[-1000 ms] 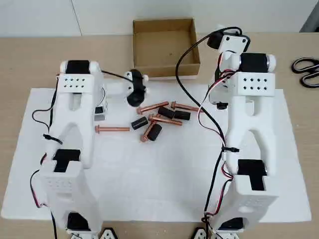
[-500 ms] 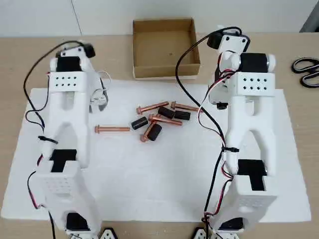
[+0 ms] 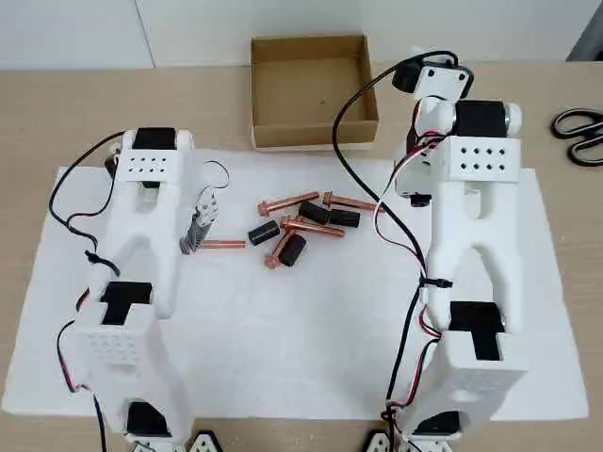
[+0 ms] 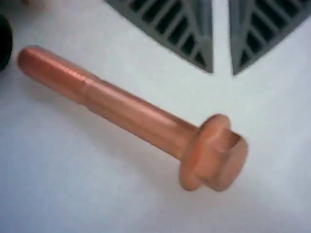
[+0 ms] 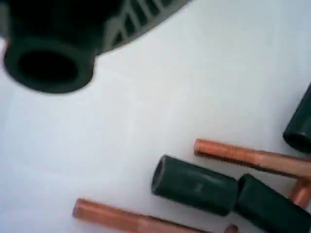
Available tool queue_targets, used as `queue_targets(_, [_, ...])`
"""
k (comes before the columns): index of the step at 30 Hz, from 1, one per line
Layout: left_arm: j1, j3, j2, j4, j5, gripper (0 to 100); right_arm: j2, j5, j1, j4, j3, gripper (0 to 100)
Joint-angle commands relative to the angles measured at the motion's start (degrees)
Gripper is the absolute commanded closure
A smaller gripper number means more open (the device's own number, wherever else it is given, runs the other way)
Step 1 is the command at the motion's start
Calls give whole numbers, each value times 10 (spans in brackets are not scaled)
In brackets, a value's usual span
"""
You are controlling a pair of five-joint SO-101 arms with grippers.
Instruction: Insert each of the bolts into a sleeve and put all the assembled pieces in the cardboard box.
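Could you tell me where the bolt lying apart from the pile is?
In the high view, the lone bolt lies on the white sheet left of the pile, its head end at the left gripper.

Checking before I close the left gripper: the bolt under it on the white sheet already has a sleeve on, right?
No. The bolt under the left gripper lies on the white sheet bare, no sleeve on it; the left wrist view shows its whole copper shank uncovered.
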Motion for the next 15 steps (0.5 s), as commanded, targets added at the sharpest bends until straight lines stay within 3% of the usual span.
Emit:
queue_targets(1, [4, -1, -8, 11, 9, 989, -26, 4, -2, 5, -3, 995])
queue_targets(6, [20, -1, -8, 11, 9, 976, -26, 4, -2, 5, -3, 995])
queue_targets(15, [27, -1, -8, 11, 31, 785, -26, 4, -1, 4, -3, 995])
